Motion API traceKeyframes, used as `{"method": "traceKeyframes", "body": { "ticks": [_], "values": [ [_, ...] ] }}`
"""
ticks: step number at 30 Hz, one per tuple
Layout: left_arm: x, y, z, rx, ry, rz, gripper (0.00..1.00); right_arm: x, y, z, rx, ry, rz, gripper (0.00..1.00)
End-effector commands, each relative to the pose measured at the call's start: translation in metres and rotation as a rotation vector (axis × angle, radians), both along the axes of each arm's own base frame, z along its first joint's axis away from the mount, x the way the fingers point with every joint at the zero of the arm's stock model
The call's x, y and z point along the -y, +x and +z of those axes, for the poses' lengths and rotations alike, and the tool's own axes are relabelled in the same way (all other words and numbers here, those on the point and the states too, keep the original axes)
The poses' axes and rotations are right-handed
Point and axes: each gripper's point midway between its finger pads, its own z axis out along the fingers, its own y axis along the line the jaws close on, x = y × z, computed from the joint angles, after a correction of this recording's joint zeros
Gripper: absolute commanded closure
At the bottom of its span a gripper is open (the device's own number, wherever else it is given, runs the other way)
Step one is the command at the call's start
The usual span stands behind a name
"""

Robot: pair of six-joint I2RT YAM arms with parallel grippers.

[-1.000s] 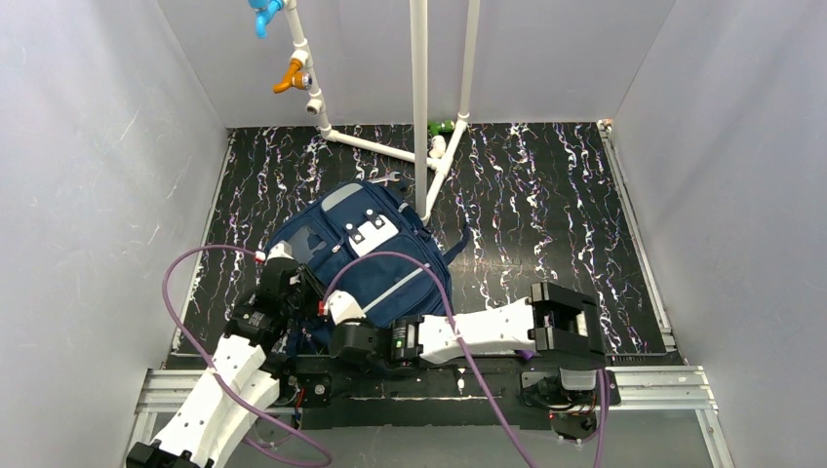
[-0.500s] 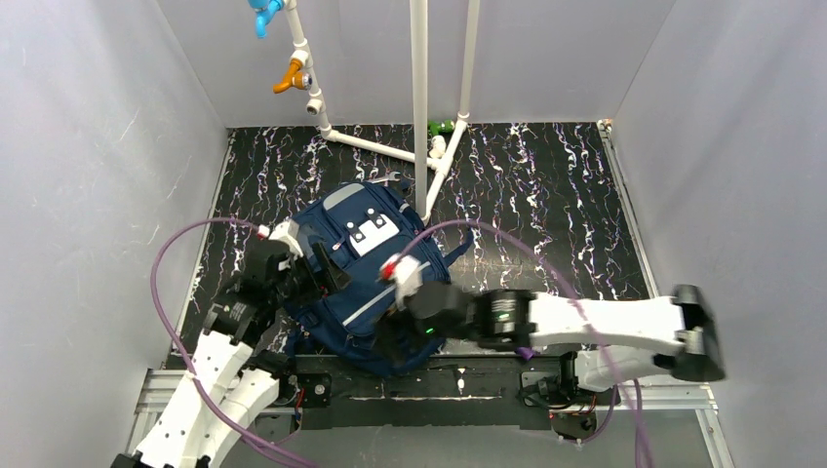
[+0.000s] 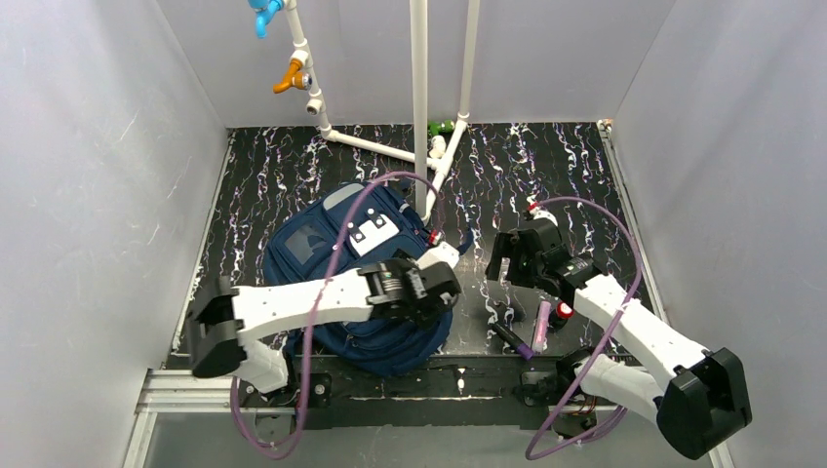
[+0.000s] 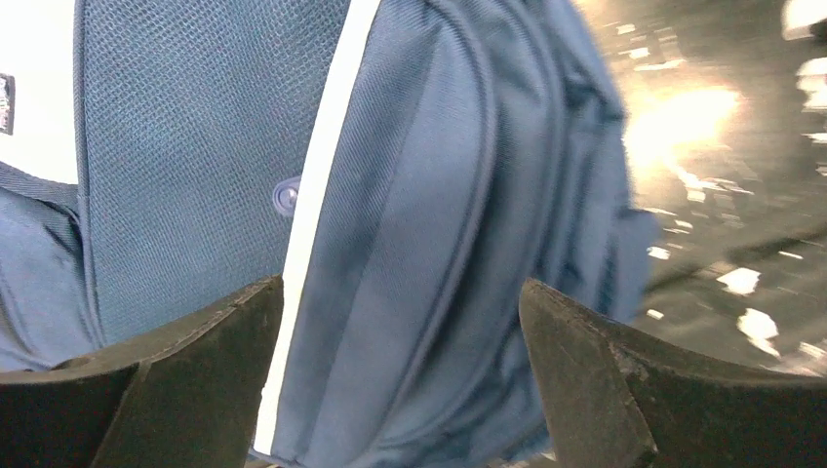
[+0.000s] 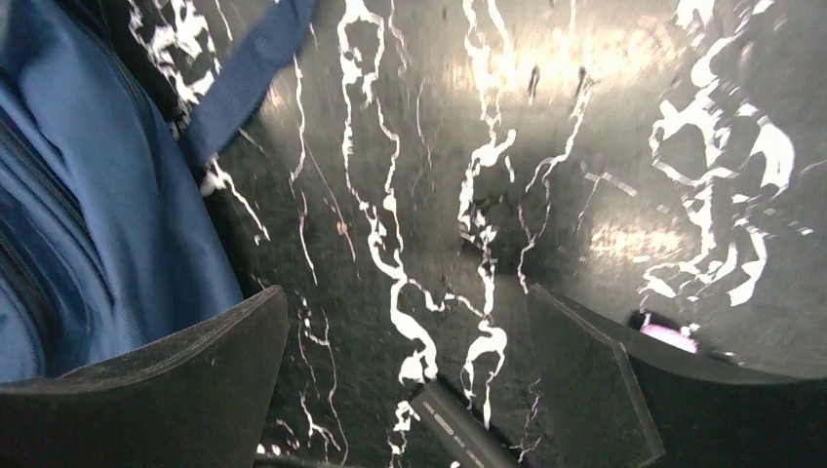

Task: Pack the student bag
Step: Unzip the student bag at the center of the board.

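Observation:
The student bag [image 3: 332,255], navy with thin light stripes and a grey top patch, lies on the black marbled table left of centre. My left arm reaches across the bag's lower part. Its gripper [image 3: 441,283] is open at the bag's right edge. In the left wrist view the bag fabric [image 4: 419,195] with a white stripe fills the space under the open left gripper [image 4: 400,292]. My right gripper [image 3: 499,269] hangs open over bare table to the right of the bag. In the right wrist view the right gripper [image 5: 405,302] holds nothing, and the bag [image 5: 78,195] sits at the left.
A black marker [image 3: 511,338] [image 5: 468,429], a pink pen [image 3: 541,326] [image 5: 669,336] and a small red-capped item [image 3: 564,312] lie on the table right of the bag. White pipes [image 3: 419,97] rise at the back. Grey walls close in both sides.
Both grippers have opened. The left arm swung rightward across the bag. The right arm pulled off the bag and moved right, over the table near the pens.

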Motion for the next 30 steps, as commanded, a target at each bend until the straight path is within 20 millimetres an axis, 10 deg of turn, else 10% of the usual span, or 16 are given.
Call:
{"method": "traceKeyframes", "body": {
  "ticks": [1, 12, 20, 25, 30],
  "values": [
    [-0.034, 0.027, -0.001, 0.166, 0.263, 0.089, 0.14, -0.030, -0.015, -0.006, -0.075, 0.152, 0.158, 0.03],
    [-0.079, 0.025, 0.019, 0.219, 0.367, 0.180, 0.63, -0.121, -0.027, 0.005, -0.131, 0.515, 0.460, 0.15],
    [-0.128, 0.000, 0.038, 0.127, 0.354, 0.318, 1.00, -0.235, -0.047, 0.021, -0.131, 0.627, 0.686, 0.35],
    [-0.160, -0.008, 0.038, 0.089, 0.271, 0.506, 1.00, -0.284, -0.023, 0.008, -0.087, 0.446, 0.769, 0.44],
    [-0.190, -0.006, 0.039, 0.068, 0.137, 0.714, 1.00, -0.263, 0.026, -0.005, 0.058, -0.017, 0.729, 0.29]
  ]
}}
